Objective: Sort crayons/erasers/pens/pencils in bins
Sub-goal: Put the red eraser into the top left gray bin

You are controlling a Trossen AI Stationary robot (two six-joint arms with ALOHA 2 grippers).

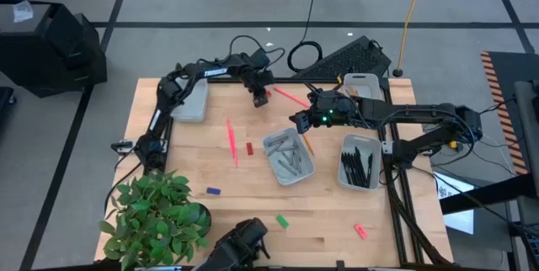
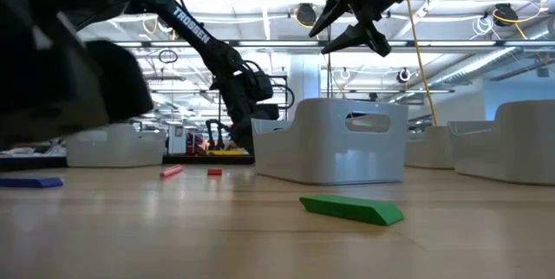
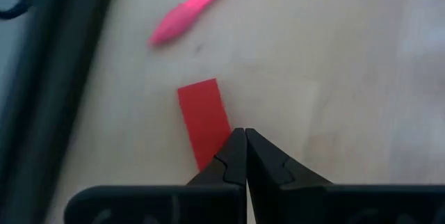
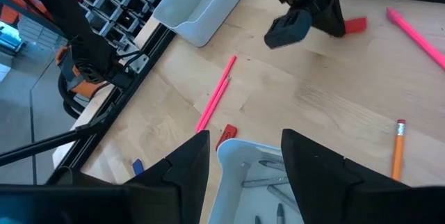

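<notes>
Sorting partly done, by our reckoning. On the pale wooden worktop [image 1: 328,220], one shallow pale grey-blue plastic bin [image 1: 289,156] at centre holds stubby grey crayons [image 1: 290,155]; a like bin [image 1: 360,162] at 3 o'clock of it holds slim black pens [image 1: 360,167]. Of two more bins, the one at the far left [image 1: 190,100] looks empty as far as we can see, and the one at the far right holds orange pencils.

Left loose: long pink pencils [image 1: 231,140] and [image 1: 290,97], an orange pencil [image 1: 307,144], and small block erasers: red [image 1: 249,147], blue [image 1: 213,191], green [image 1: 282,220], pink [image 1: 360,231].

The left gripper [image 1: 260,98] is low at the far edge, jaws clenched together on nothing. In its wrist view a small flat red eraser [image 3: 204,119] lies just beyond the jaw tips, slightly to one side, touching or nearly so; we cannot tell which.

The right gripper [image 1: 300,120] hovers above the crayon bin's far rim, jaws released and empty.
</notes>
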